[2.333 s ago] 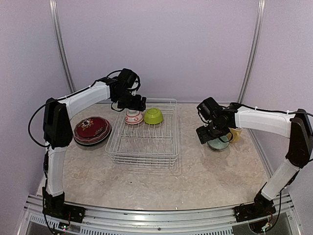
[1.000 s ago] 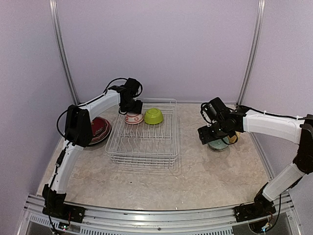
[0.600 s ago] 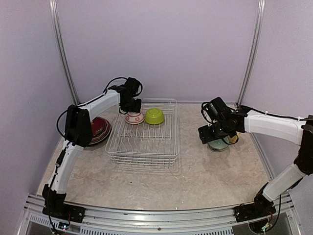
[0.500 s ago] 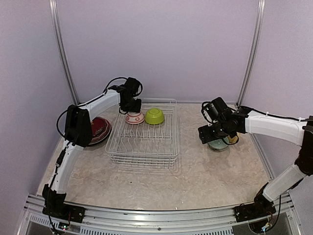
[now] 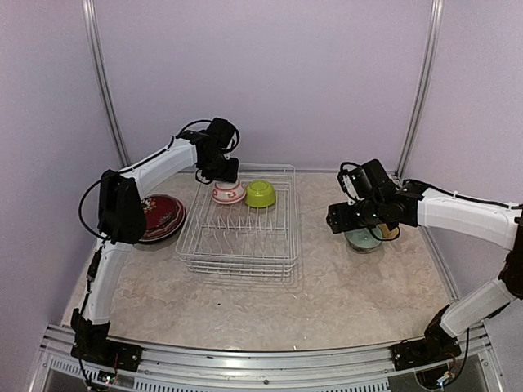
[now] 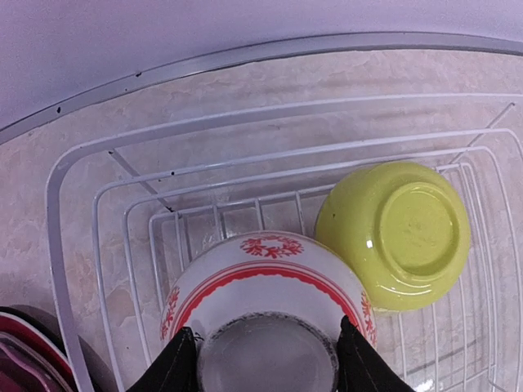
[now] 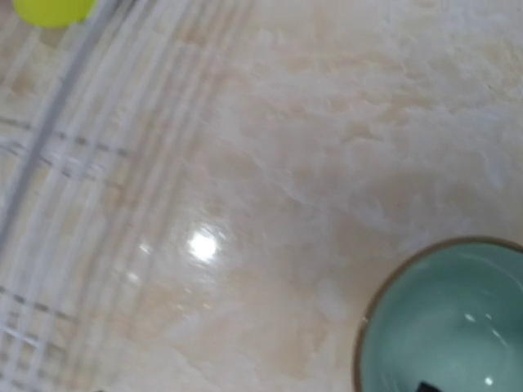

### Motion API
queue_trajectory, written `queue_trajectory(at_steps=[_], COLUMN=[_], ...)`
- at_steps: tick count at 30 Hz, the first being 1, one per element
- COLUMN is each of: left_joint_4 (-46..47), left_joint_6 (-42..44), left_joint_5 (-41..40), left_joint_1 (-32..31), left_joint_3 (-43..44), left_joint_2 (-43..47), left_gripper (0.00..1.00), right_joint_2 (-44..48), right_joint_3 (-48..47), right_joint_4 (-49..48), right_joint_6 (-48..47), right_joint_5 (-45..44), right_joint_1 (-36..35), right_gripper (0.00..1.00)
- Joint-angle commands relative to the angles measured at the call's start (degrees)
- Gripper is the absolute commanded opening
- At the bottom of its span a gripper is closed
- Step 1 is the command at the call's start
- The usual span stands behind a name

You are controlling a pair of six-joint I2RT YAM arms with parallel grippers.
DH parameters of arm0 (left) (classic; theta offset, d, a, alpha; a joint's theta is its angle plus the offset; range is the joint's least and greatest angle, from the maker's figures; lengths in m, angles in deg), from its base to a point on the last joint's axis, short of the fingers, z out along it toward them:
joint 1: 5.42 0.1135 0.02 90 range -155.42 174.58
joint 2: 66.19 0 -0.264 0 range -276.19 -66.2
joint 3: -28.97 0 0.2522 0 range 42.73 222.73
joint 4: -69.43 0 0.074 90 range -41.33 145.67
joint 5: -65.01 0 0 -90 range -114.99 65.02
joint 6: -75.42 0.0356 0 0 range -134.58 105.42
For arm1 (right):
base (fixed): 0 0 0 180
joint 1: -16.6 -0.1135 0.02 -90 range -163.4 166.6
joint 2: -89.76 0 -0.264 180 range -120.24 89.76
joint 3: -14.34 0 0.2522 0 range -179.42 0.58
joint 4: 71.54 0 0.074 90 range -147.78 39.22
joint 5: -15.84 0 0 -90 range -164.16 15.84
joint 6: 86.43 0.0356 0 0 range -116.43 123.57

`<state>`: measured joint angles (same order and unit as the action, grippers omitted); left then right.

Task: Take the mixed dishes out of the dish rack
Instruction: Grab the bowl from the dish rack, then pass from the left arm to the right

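Note:
The white wire dish rack (image 5: 241, 237) stands mid-table. At its back lie an upside-down pinkish bowl (image 5: 226, 193) with red trim and an upside-down lime green bowl (image 5: 260, 193). My left gripper (image 5: 221, 170) is above the pinkish bowl (image 6: 265, 282), its fingers (image 6: 176, 367) pressed to both sides of the foot ring. The lime bowl (image 6: 392, 233) touches it on the right. My right gripper (image 5: 339, 219) hovers left of a pale green bowl (image 5: 362, 239), which stands upright on the table (image 7: 453, 327). Its fingers do not show in the right wrist view.
Stacked dark red plates (image 5: 159, 216) lie on the table left of the rack. A pale yellow mug (image 5: 392, 231) stands behind the pale green bowl, partly hidden by my right arm. The back wall is close behind the rack.
My left arm has lifted a little, and the pinkish bowl has come up slightly with it. My right gripper has moved up, away from the pale green bowl.

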<state>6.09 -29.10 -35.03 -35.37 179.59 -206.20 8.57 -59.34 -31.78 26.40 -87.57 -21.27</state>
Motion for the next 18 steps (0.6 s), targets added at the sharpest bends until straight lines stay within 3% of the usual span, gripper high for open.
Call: queue_trajectory(at_steps=[1, 9, 18], left_joint_4=[-0.84, -0.13, 8.68], left_joint_6=[-0.74, -4.97, -9.84], left_joint_5=[1.17, 7.48, 18.34], left_joint_1=[-1.17, -1.86, -2.32], left_joint_3=[-0.98, -6.88, -18.74], left_joint_2=[7.10, 14.23, 25.30], left_gripper=[0.25, 0.24, 0.25], right_joint_2=[1.73, 0.55, -5.42], right_joint_3=[0.98, -0.61, -2.76], right_joint_4=[-4.56, -15.30, -34.26], right_joint_6=[1.95, 4.98, 14.92], right_joint_5=[3.01, 12.13, 27.07], right_joint_1=[-0.51, -0.53, -0.35], right_gripper=[0.79, 0.85, 0.87])
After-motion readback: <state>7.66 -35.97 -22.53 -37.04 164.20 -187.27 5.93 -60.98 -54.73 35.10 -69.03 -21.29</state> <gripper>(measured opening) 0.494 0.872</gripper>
